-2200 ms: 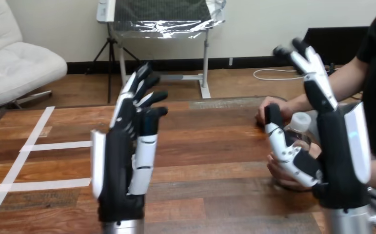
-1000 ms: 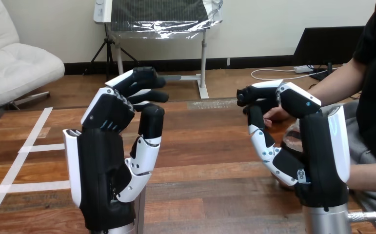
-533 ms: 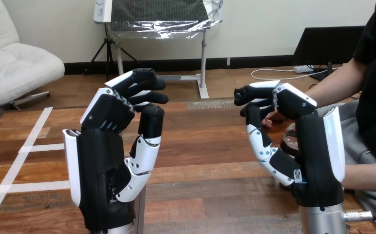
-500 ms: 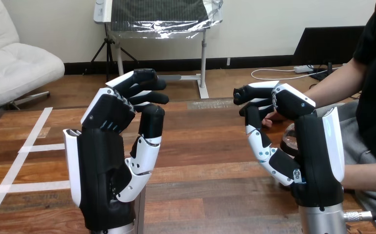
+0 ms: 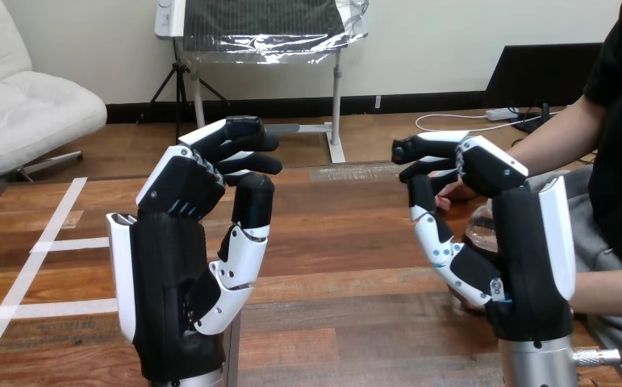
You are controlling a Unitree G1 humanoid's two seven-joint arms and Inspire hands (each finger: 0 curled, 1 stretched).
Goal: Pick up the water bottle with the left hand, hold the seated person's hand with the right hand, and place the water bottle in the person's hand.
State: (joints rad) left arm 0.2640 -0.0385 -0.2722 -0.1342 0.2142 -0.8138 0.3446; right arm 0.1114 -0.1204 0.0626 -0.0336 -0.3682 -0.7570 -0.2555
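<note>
My left hand (image 5: 166, 282) is raised upright over the table's near left part, fingers curled forward over the palm with nothing in them. Upright at the near right, my right hand (image 5: 525, 266) also has its fingers curled and holds nothing. Behind it, a bit of the clear water bottle (image 5: 477, 232) shows near the table's right edge, mostly hidden by my palm and thumb. The person's hand (image 5: 455, 190) peeks out just behind my right fingers, close to the bottle; whether it grips the bottle is hidden. The person's other forearm (image 5: 614, 292) comes in low at the right.
The wooden table (image 5: 340, 242) stretches between my two hands. White tape lines (image 5: 81, 242) cross its left part.
Since 2.2 s ago both hands have curled their fingers from straight to bent, and my right hand now covers most of the bottle. Over the last second they barely moved.
</note>
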